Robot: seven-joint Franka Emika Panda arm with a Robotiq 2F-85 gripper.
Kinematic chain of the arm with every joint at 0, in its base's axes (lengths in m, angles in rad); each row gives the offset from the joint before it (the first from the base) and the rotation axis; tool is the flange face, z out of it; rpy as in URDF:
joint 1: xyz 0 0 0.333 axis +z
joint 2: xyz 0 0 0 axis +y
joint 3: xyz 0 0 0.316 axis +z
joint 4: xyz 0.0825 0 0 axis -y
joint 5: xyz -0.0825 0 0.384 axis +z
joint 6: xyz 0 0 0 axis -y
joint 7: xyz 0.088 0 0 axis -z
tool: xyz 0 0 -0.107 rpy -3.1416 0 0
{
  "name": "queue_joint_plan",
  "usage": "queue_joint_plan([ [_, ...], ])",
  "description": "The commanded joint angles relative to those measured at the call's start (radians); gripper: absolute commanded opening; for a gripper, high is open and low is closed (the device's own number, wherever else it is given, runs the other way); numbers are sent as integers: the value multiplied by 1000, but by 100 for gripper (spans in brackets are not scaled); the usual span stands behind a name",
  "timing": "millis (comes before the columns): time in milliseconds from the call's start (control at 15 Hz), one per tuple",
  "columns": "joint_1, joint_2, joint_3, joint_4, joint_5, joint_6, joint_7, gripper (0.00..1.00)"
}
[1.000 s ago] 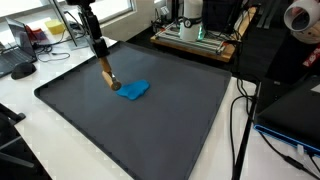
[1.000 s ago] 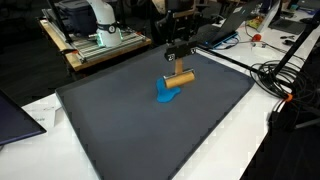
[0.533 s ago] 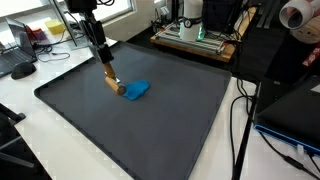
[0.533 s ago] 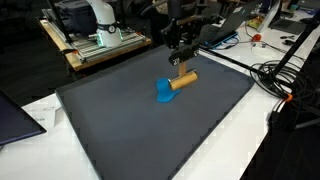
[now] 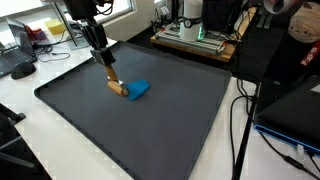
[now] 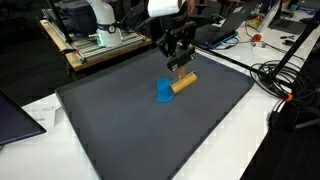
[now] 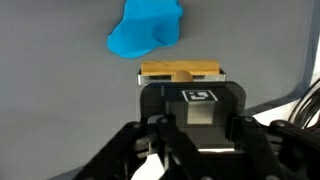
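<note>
Standing by the rig: big white surface (image 5: 22, 104), and most of it is covered by a dark grey mat (image 5: 150, 130). The action sits at about 10 o'clock from the mat's middle in an exterior view. The end effector (image 5: 104, 58) comes down from above and is clamped on a wooden handle (image 5: 113, 78), jaws pinched tight on its upper end. The handle leans over, low end above the mat, not yet touching a blue lump (image 5: 137, 90). In the wrist view the blue lump (image 7: 148, 28) is at 12 o'clock from the handle (image 7: 180, 70). They're not one piece.

My read: the pick-up is done, and it's bringing the handle down toward the blue lump. Next move needs a steady grip, with the low end lowered toward the blue lump.
</note>
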Motion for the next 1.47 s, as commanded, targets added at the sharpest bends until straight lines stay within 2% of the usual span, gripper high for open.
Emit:
queue_joint_plan([
  [0, -47, -70, 19, -117, 65, 69, -136, 23],
  [400, -45, -171, 33, -347, 44, 326, -338, 23],
  [667, -52, -273, 95, -535, 129, 579, -512, 23],
  [800, -48, -317, 137, -613, 235, 696, -651, 23],
  [933, -46, -350, 182, -655, 371, 744, -794, 23],
  [1133, -34, -400, 225, -694, 591, 755, -1020, 23],
  [1400, -27, -444, 221, -722, 817, 732, -1276, 23],
])
